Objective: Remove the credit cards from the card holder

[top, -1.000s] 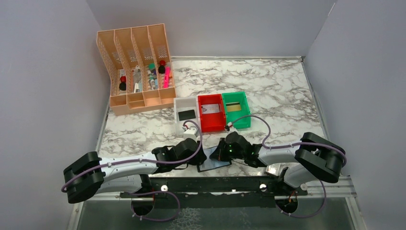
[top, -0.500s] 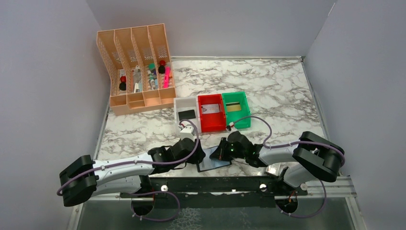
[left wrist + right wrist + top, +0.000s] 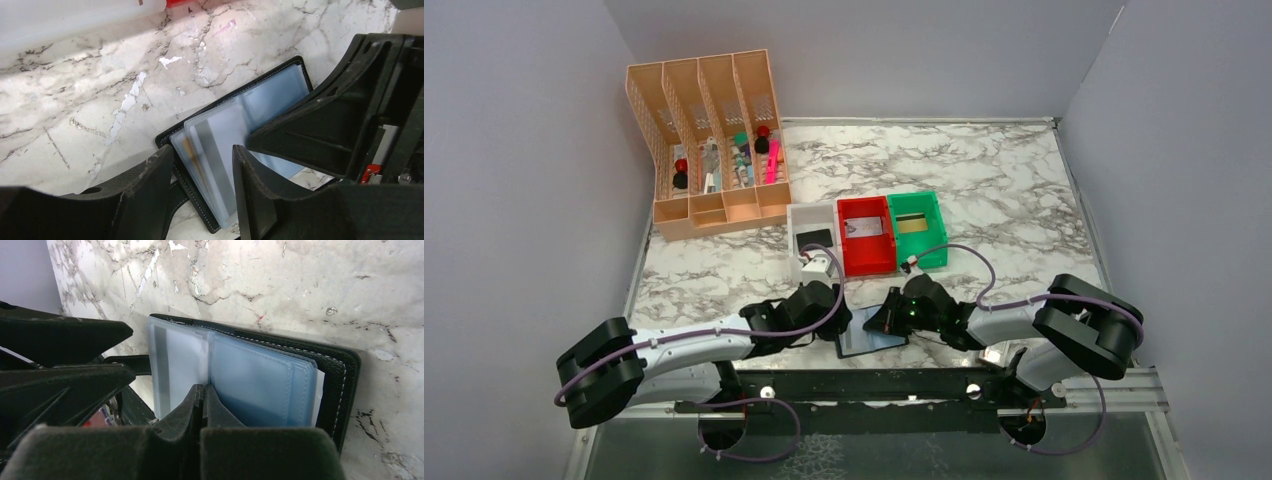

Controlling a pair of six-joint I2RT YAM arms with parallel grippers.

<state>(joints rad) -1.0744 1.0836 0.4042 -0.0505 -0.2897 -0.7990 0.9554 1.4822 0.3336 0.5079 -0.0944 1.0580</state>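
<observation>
Lying open near the front edge of the white, grey-veined marble-look bench (image 3: 984, 180), the flat black card holder with a stitched leathery rim (image 3: 280, 95) shows glossy blue-grey see-through pockets, limp and slightly wavy. The left pincer (image 3: 200, 156) is partly open, its matte black fingers on either side of the holder's near corner, gripping nothing. Between them a pale stiff plastic card with a grey stripe (image 3: 212, 145) sits in a clear pocket, so at least one is left to pull out.

The right pincer (image 3: 202, 392) is closed tight, tips down on the middle fold; whether a thin leaf is nipped there I cannot tell.

Farther back, most of the job looks done. A black card (image 3: 814, 239) lies in the white tray (image 3: 801, 214), a pale printed card (image 3: 865, 227) in the red tray (image 3: 865, 262), and a gold card (image 3: 911, 223) in the green tray (image 3: 929, 205).
</observation>
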